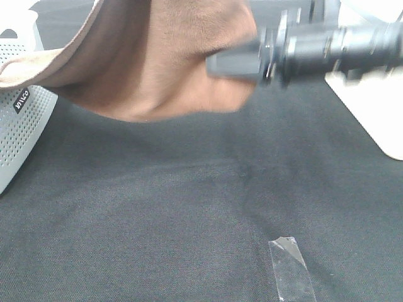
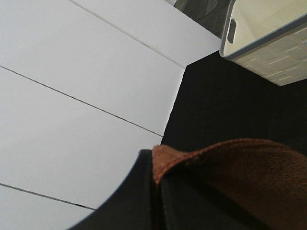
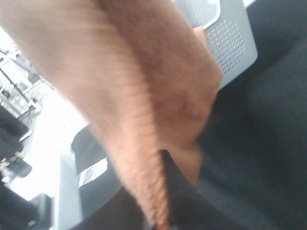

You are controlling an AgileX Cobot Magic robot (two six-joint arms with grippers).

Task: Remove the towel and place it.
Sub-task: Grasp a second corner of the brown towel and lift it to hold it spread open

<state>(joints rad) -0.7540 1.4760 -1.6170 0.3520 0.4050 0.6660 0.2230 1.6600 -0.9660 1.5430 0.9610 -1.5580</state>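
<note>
Counted: towel [image 1: 164, 56] 1 | dotted basket [image 1: 22, 126] 1 | slotted basket [image 2: 268, 43] 1 | tape strip [image 1: 291, 267] 1 | cloth [image 1: 157, 220] 1 | arm [image 1: 340, 47] 1

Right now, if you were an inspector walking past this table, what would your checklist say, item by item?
Surface: black cloth covers the table, lightly creased.
Job's things: brown towel held up above the cloth, hanging bunched.
Clutter: strip of clear tape stuck on the cloth near the front; perforated white basket at the left edge; white bin at the right.
Grippers: left pincer looks shut on a towel edge; right pincer looks shut on the towel, image blurred.
Cables: a thin one on the grey surface beyond the table.
Surroundings: pale tiled floor beyond the table edge.
</note>
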